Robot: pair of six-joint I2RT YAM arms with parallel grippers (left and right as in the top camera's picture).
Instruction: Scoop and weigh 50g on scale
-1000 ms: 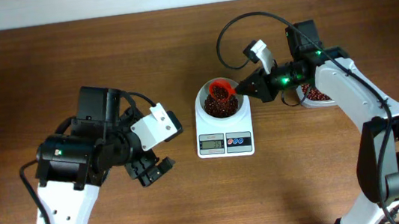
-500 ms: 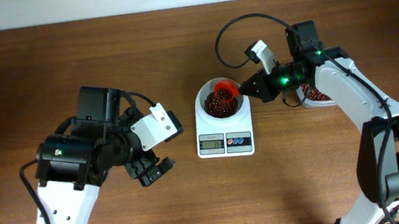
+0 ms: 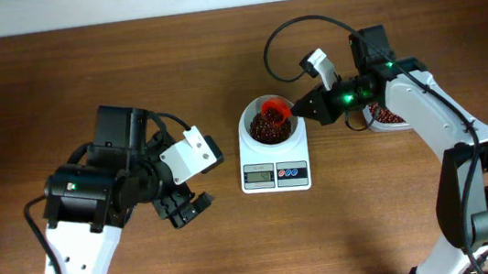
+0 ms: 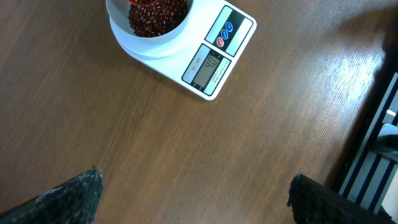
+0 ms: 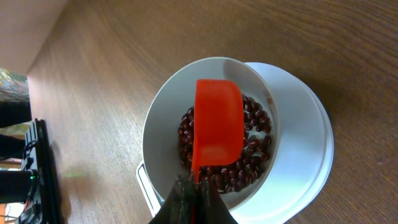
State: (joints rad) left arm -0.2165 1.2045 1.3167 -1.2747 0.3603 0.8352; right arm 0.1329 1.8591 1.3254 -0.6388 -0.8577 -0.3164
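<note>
A small white rectangular digital kitchen scale, with a grey display and red and blue round buttons, sits near the middle of the overhead view on the brown wooden counter. On its platform rests a white round bowl, and a loose heap of small dark red-brown beans lies in the bottom of that bowl. The right fingers reach in from the right of the overhead view and are clamped tightly on the handle of an orange-red plastic measuring scoop. The scoop's cup hangs inside the bowl's rim, over the beans, towards the bowl's upper right side in the overhead view. Whether the cup touches the heap cannot be told. At the right of that view, largely hidden behind the right arm, stands another white bowl with more dark beans inside. The left fingers are spread wide and hold nothing. In the left wrist view they show at the two lower corners with bare counter between them, and the scale lies at the top of that frame. The display's digits are too small to read with certainty.
</note>
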